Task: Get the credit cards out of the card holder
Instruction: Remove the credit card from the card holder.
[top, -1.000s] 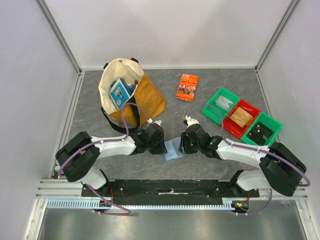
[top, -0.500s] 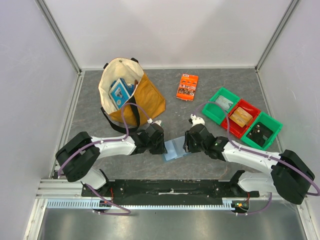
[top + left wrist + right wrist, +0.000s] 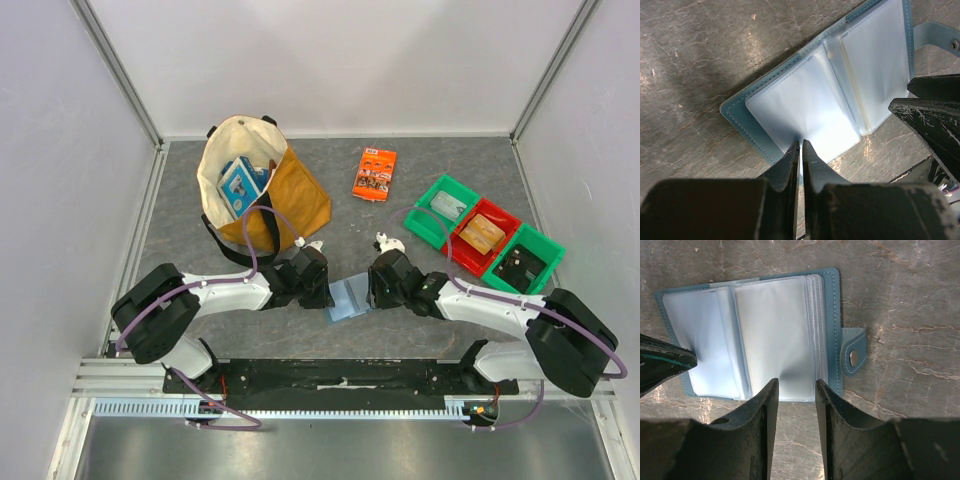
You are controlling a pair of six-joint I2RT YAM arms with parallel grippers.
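**Holder lies open near the table's near edge, its sleeves looking bare**

We find the card holder (image 3: 347, 298) lying open and flat close to the near edge of the table (image 3: 420, 165), about midway along it, between the two arms. The left gripper (image 3: 800, 145) has its fingers pressed together on the near edge of the page on its own side, nipping a thin sheet of it. The right gripper (image 3: 795, 390) stands spread over the other page's near edge, gripping nothing. The closing tab (image 3: 854, 356) sticks out just beyond.

We see no card in the exposed sleeves. What look like a tan-orange card (image 3: 482, 232) and a dark card (image 3: 518, 266) sit in the red bin (image 3: 461, 258) and a green bin (image 3: 545, 262) towards the right edge, too small to be sure of.

We judge the holder light, floppy and slick. Its film pages will probably slide and buckle rather than resist, so one side needs pinning. Any card left inside would be stiff and thin, best pinched by its exposed edge and drawn straight out of the pocket mouth.
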